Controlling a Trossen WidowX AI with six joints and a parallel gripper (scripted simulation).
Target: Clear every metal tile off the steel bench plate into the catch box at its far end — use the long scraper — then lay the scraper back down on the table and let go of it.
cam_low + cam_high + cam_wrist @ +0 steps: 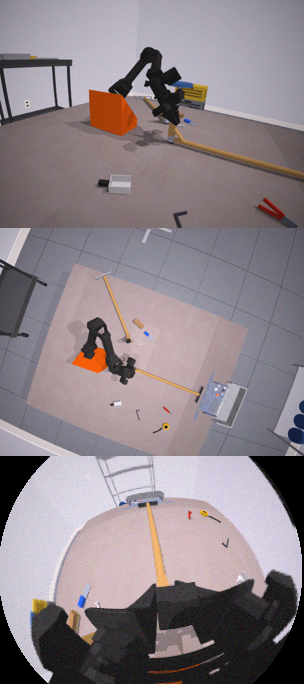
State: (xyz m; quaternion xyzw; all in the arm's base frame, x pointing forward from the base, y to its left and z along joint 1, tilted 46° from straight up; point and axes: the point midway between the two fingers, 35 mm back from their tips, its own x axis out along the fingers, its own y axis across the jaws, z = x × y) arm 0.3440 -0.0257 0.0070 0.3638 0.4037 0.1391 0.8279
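Observation:
The long scraper (164,380) (231,156) (156,551) has a wooden handle and a wide black blade (198,396). Its upright grip post (171,130) is held at the top by my gripper (134,369) (175,123), which is shut on it. The fingertips are partly hidden in the wrist view. The blade is just short of the near edge of the bluish steel bench plate (208,403). Several small tiles, including a white tile (216,389) and an orange tile (218,395), lie on the plate's far part. The grey catch box (228,405) adjoins the plate's far end.
A second wooden-handled tool (115,305) with a grey crossbar lies on the other side. Also on the table are a wooden block (138,323), a blue-handled tool (146,334), a white tray (117,403), a hex key (138,415), red-handled pliers (166,409) and a yellow tape (163,424).

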